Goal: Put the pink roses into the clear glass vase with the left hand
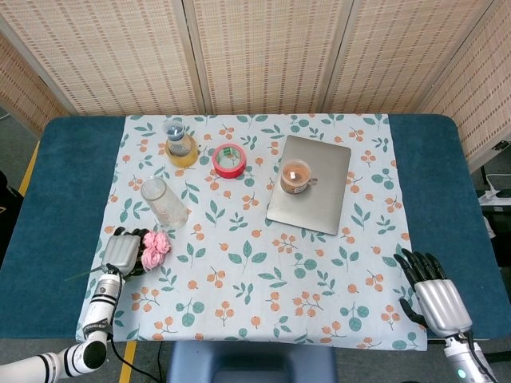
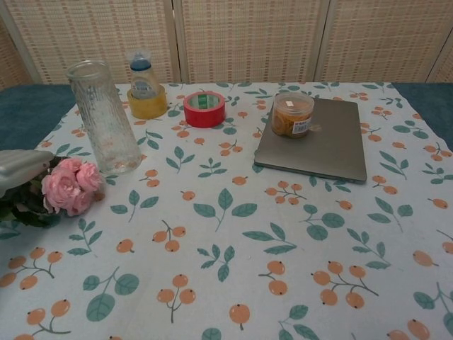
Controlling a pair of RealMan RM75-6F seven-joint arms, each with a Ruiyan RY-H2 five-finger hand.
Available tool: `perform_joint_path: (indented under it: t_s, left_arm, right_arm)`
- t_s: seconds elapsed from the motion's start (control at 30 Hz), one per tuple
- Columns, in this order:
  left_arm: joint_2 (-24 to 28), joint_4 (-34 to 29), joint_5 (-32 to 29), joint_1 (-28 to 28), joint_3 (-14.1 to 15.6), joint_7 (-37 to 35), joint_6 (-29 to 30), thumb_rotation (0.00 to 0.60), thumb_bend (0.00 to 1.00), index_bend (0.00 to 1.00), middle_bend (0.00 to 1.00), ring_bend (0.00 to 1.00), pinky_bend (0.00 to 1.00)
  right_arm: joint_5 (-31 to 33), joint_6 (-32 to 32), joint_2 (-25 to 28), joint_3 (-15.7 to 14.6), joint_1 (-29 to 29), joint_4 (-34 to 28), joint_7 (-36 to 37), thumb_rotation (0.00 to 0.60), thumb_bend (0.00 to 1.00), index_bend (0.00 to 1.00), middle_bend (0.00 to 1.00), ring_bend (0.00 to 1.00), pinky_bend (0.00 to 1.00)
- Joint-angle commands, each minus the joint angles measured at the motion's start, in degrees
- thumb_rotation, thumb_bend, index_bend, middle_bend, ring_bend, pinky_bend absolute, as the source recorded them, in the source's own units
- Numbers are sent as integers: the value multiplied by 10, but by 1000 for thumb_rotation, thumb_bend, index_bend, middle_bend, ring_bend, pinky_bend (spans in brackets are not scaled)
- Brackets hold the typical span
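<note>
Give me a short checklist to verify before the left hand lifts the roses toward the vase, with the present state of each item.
1. Left hand holds the pink roses: ok, fingers wrap the stems.
2. Grip firm enough for lifting: cannot tell.
3. Clear glass vase upright with its mouth open: ok.
4. Space between blooms and vase: not ok, they sit very close in the chest view.
5. Right hand out of the way: ok, it is at the table's near right corner.
6. Stem ends free to tip downward: ok, a stem end sticks out clear of the hand.
</note>
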Motion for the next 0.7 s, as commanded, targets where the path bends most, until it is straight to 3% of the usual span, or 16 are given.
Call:
perform_joint_path:
  t_s: [0.03, 0.23, 0.37, 0.5, 0.57, 0.7]
  left_arm:
    - [-21, 21, 36, 10, -3, -32, 50, 600, 579, 586, 580, 527, 223]
    - [-14, 22, 132, 41, -20, -209, 115, 600, 647, 649, 625, 544, 247]
    - [8, -21, 203, 75, -64, -453, 190, 600, 644, 656, 636, 545, 263]
    - [54, -96, 219, 91, -122, -690, 198, 600, 640, 650, 637, 545, 262]
    - [71, -113, 219, 90, -159, -757, 205, 600, 639, 650, 638, 545, 260]
    - [85, -134, 233, 71, -212, -793, 229, 600, 637, 643, 634, 540, 257]
  right_arm:
    - [-1, 0, 0, -1, 0, 0, 0, 600, 295, 0, 0, 0, 0]
    - [-2, 4, 1, -1, -2, -2, 1, 600, 295, 0, 0, 0, 0]
    - [0, 2, 1, 0, -1, -1, 1, 600, 295, 0, 0, 0, 0]
    - [3, -6, -1, -1, 2, -1, -2, 600, 295, 0, 0, 0, 0]
    - [4, -7, 0, -1, 2, -2, -3, 600, 295, 0, 0, 0, 0]
    - [4, -6, 1, -2, 1, -3, -4, 600, 294, 0, 0, 0, 0]
